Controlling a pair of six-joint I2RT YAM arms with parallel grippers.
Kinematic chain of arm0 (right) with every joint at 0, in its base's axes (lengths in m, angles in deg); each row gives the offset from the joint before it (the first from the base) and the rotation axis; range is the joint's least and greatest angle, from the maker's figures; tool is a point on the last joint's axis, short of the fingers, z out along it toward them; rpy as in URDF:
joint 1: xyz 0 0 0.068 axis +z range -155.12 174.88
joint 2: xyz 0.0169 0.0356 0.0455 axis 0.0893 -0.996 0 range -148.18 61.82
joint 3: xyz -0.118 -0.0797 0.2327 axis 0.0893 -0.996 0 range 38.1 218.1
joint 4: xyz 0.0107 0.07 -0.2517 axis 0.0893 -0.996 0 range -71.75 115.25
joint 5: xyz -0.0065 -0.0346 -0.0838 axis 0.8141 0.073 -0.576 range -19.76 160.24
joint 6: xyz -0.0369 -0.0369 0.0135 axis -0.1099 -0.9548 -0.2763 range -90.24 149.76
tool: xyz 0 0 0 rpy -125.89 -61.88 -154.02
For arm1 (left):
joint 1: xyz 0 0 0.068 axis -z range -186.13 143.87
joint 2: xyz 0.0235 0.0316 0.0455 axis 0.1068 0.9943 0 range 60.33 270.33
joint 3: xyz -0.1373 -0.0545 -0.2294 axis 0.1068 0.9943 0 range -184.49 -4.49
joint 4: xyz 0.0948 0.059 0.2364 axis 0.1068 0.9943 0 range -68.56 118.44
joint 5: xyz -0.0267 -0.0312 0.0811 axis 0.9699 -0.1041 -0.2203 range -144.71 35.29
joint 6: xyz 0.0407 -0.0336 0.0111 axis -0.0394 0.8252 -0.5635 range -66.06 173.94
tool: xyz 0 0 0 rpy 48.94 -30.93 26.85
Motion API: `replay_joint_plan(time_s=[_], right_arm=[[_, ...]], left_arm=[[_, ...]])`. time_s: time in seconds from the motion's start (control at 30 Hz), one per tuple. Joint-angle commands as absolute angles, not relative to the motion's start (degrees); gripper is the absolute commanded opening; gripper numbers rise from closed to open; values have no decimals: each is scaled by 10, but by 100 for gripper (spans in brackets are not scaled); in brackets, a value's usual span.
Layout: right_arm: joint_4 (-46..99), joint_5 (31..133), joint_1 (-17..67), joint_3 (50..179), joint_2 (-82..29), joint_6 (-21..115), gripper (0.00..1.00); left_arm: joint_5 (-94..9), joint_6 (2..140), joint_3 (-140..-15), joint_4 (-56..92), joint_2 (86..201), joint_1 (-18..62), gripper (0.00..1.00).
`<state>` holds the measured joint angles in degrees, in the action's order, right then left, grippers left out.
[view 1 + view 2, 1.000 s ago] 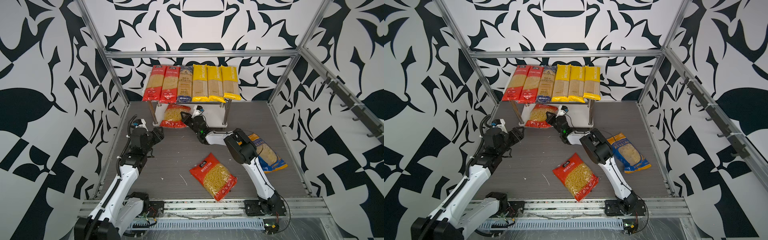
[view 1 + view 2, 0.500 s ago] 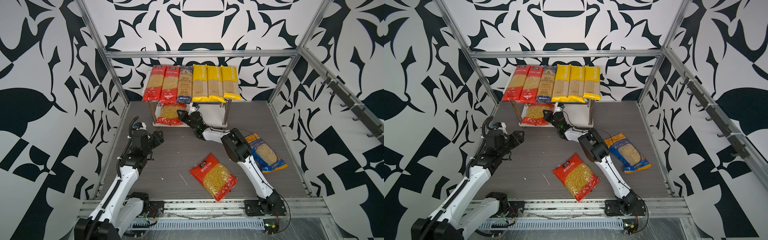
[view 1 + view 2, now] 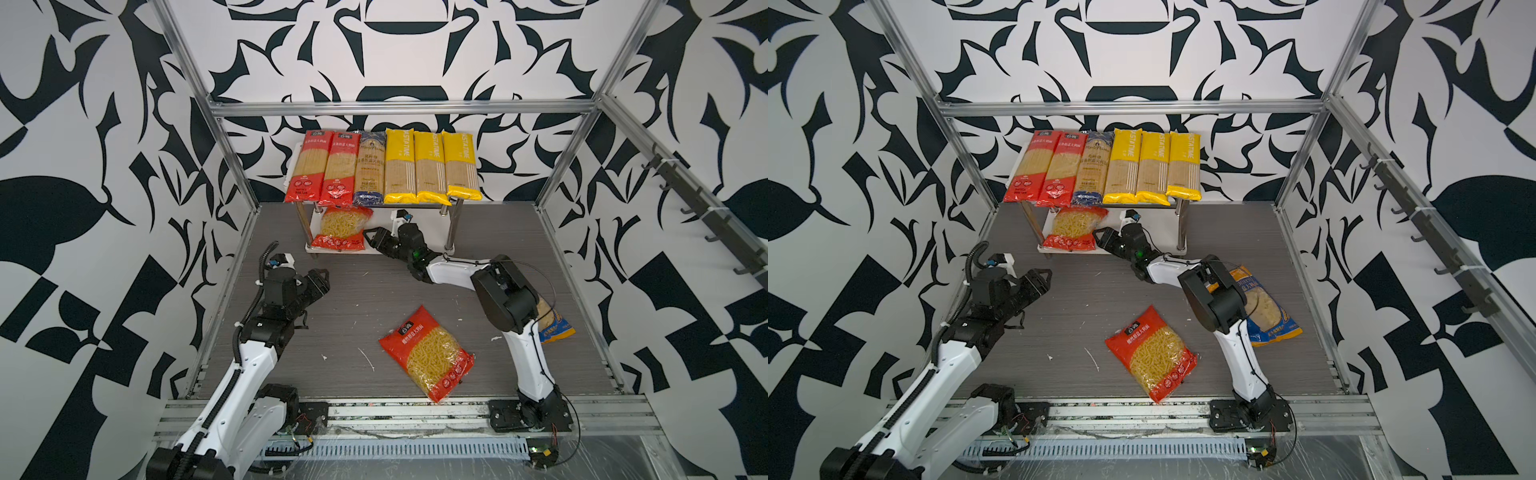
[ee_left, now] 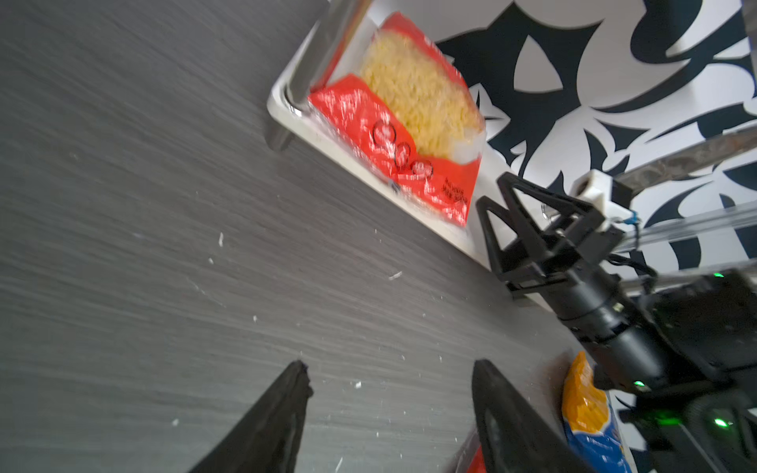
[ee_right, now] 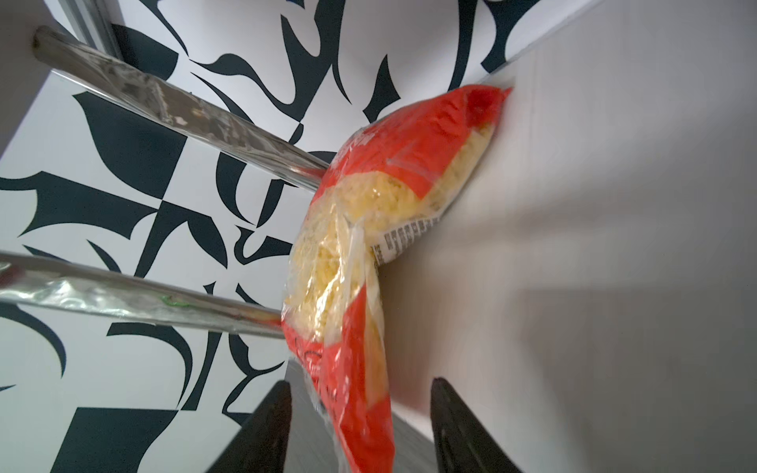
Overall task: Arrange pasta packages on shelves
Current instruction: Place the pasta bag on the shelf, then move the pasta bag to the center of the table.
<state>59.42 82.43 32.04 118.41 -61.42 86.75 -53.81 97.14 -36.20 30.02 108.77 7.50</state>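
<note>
The red fusilli bag [image 5: 368, 245] lies on the lower board [image 5: 573, 245] of the shelf rack, right in front of the right pincer [image 5: 356, 393]. Its near corner trails back between the two fingertips. The jaws stand apart. As far as the right wrist view shows, nothing is pinched; the film hangs loose in the gap. On the far side from the pincer, the bag presses up against two chrome legs [image 5: 172, 106].

The step in hand looks like the let-go and the retreat. The jaws should stay wide, because that loose corner could catch on a finger and drag the bag off the board. The way out is straight back along the line of the fingers, kept low, since the upper board sits close above the wrist. In a top view the bag's near edge reaches the board's front lip, so a gentle push deeper would likely settle it better.

Above the pincer, the row of six spaghetti packs [image 3: 399, 170] fills the top board. Behind it, back toward the arm's base, a second red fusilli bag [image 3: 426, 353] lies flat on the table. The blue-orange bag [image 3: 1262, 307] rests beside the right arm's elbow, partly hidden. Both are not yet shelved.

The left pincer [image 3: 320, 278] hovers over bare table, jaws spread and empty, well apart from every bag.
</note>
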Motion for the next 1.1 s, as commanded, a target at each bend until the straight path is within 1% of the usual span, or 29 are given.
replay_joint_plan(time_s=[0.0,0.1,0.23,0.37,0.5,0.6,0.67,0.83,0.93,1.0,1.07], right_arm=[[615,858,319,1104,-533,845,58],[594,876,320,1016,-458,817,56],[501,877,320,909,-344,754,54],[347,831,315,822,-218,672,54],[177,818,291,802,-141,608,56],[92,821,269,796,-120,572,60],[61,827,256,787,-120,555,63],[68,865,231,750,-144,539,66],[99,918,229,734,-171,544,64],[120,952,229,726,-190,549,61],[148,987,228,718,-201,557,58]], left_arm=[[-569,1001,-336,307,1075,137,68],[-619,1022,-312,299,1077,222,70],[-676,1051,-276,263,1084,337,72],[-709,1066,-267,234,1127,438,74],[-717,1085,-277,205,1198,522,74],[-714,1098,-290,191,1255,574,74],[-706,1108,-300,186,1288,598,74],[-681,1137,-314,175,1350,640,73],[-670,1152,-317,165,1377,653,72],[-666,1158,-315,149,1390,653,71],[-684,1158,-315,137,1399,653,71]])
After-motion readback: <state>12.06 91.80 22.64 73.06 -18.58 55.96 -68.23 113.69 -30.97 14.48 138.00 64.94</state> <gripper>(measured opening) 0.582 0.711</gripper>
